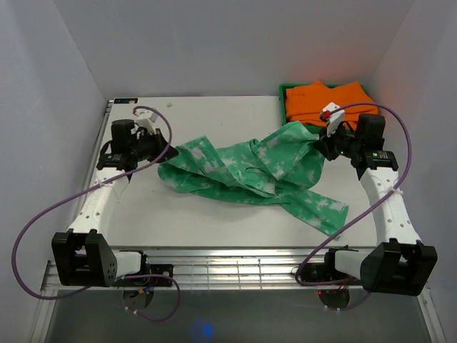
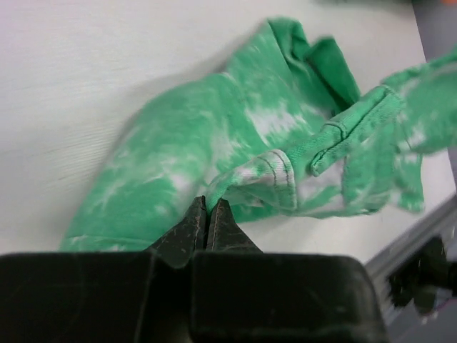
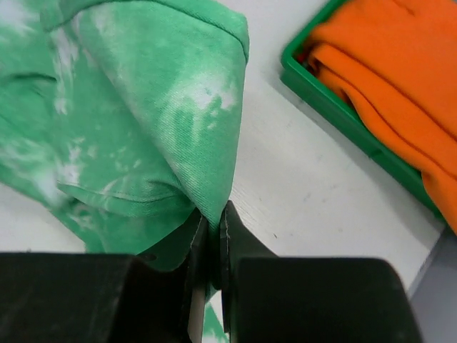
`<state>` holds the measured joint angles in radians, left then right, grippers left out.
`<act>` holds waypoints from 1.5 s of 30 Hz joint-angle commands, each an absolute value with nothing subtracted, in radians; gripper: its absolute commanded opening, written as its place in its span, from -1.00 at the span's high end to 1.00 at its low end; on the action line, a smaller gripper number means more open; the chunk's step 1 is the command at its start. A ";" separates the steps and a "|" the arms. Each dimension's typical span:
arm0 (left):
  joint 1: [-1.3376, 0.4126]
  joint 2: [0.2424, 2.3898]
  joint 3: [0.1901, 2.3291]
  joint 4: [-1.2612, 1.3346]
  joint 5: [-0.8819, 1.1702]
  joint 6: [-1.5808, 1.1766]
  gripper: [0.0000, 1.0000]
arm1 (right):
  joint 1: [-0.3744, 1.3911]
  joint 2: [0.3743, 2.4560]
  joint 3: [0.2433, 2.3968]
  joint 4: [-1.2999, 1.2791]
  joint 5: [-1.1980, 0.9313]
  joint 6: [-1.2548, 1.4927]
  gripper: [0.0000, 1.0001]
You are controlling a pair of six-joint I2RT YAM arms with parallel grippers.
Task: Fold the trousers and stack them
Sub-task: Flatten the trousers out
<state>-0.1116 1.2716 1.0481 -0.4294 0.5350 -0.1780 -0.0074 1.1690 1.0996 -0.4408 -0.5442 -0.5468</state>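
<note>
Soft, even white light falls from above; the tabletop (image 1: 178, 218) is bright, with faint shadows under the arms. The left wrist view is soft: the trousers (image 2: 214, 157) blur toward the right, and the left gripper (image 2: 206, 214) and right gripper (image 3: 212, 225) read near-black, detail lost.

Right claw (image 3: 212, 223) pinching trousers (image 3: 171, 121) fold; orange garments (image 3: 400, 64) in green tray (image 3: 330, 102) nearby.
</note>
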 commanded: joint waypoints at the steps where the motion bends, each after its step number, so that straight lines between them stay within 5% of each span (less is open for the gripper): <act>1: 0.096 1.190 1.016 -0.359 0.546 -0.376 1.00 | -0.106 1.215 1.106 -0.433 -0.489 -0.509 0.85; 11: 0.526 1.221 0.815 -0.336 0.396 -0.526 1.00 | -0.219 1.325 1.023 -0.399 -0.419 -0.526 0.85; 21: 0.653 1.290 0.830 -0.298 0.469 -0.422 0.99 | -0.219 1.396 0.997 -0.380 -0.437 -0.535 0.84; 23: 0.653 1.298 0.885 -0.295 0.599 -0.236 0.53 | -0.219 1.388 0.988 -0.385 -0.454 -0.543 0.85; 24: 0.652 1.317 0.922 -0.316 0.796 -0.133 -0.29 | -0.219 1.378 0.983 -0.385 -0.472 -0.546 0.85; 25: 0.646 1.328 0.969 -0.428 0.837 -0.027 -0.51 | -0.219 1.373 0.980 -0.385 -0.480 -0.555 0.85; 31: 0.620 1.359 1.218 -0.892 0.956 0.927 -0.72 | -0.219 1.368 0.954 -0.388 -0.512 -0.574 0.84; 37: 0.362 1.217 1.087 -0.989 0.746 1.378 -0.74 | -0.219 1.384 0.950 -0.371 -0.505 -0.549 0.84; 45: -0.283 1.107 0.807 -0.934 0.453 1.326 -0.74 | -0.219 1.394 0.943 -0.353 -0.471 -0.542 0.84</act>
